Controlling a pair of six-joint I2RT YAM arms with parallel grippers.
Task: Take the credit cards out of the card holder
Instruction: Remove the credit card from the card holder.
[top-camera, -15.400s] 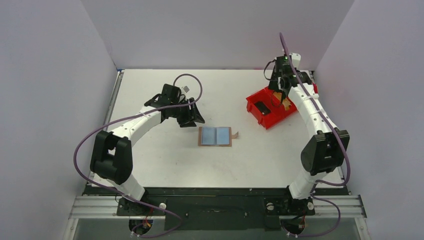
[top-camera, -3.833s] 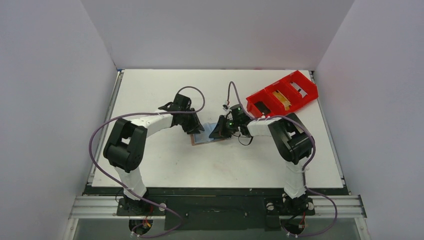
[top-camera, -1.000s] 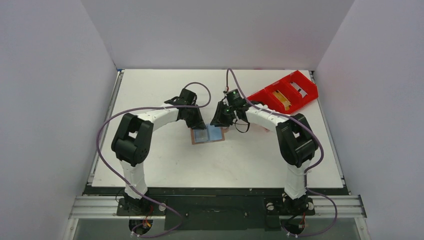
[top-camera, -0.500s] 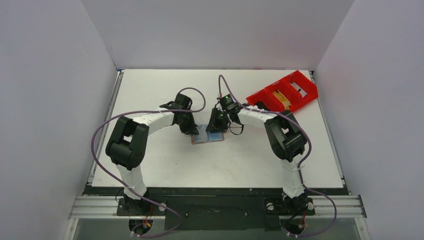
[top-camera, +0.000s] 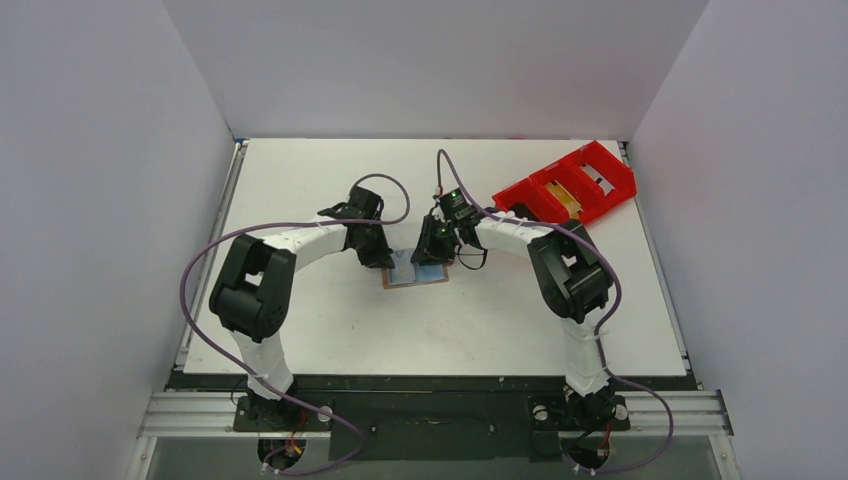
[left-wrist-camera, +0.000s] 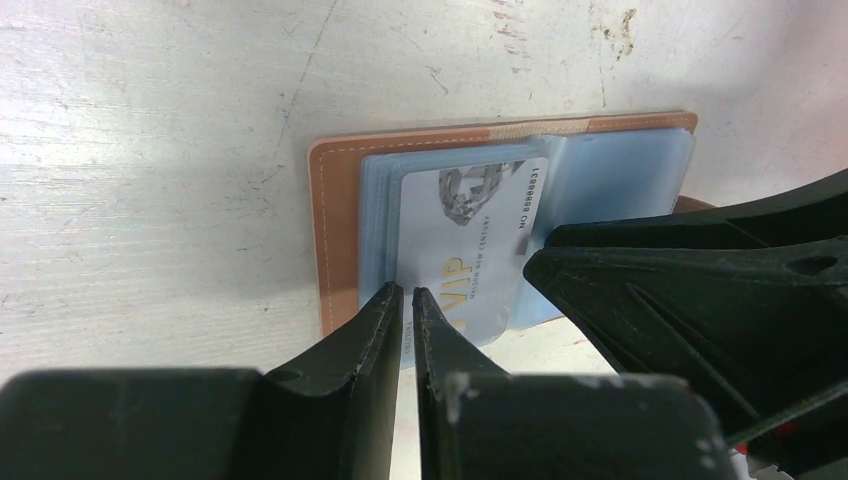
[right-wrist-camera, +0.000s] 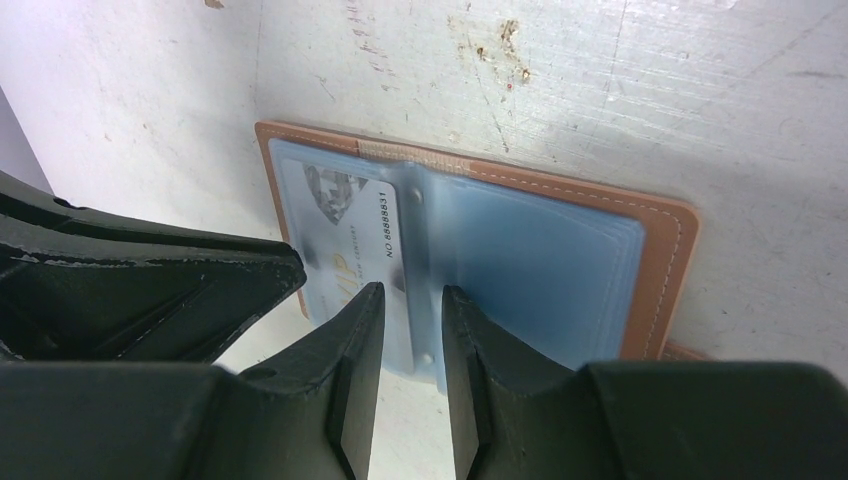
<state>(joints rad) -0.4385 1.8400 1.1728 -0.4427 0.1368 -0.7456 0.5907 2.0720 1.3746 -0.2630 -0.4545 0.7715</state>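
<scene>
The card holder (top-camera: 415, 273) lies open on the table, with a tan rim (left-wrist-camera: 335, 225) and pale blue sleeves (right-wrist-camera: 540, 270). A white credit card (left-wrist-camera: 470, 230) printed "VIP" sits in the sleeve on the holder's left half (right-wrist-camera: 345, 225). My left gripper (left-wrist-camera: 405, 292) is shut to a thin slit, its tips down on the card's near left corner. Nothing shows as clamped between its fingers. My right gripper (right-wrist-camera: 412, 290) is open a finger's width, its tips straddling the riveted spine of the sleeves at the holder's near edge. From above, both grippers (top-camera: 388, 260) (top-camera: 432, 256) meet over the holder.
A red compartment tray (top-camera: 565, 185) stands at the back right, holding an orange item and a pale one. The right gripper's black finger (left-wrist-camera: 700, 290) fills the right of the left wrist view. The left gripper's finger (right-wrist-camera: 150, 285) crowds the left of the right wrist view.
Both grippers have come down and inward onto the holder. The left jaws have narrowed. Much earlier the right arm was over the red tray.
</scene>
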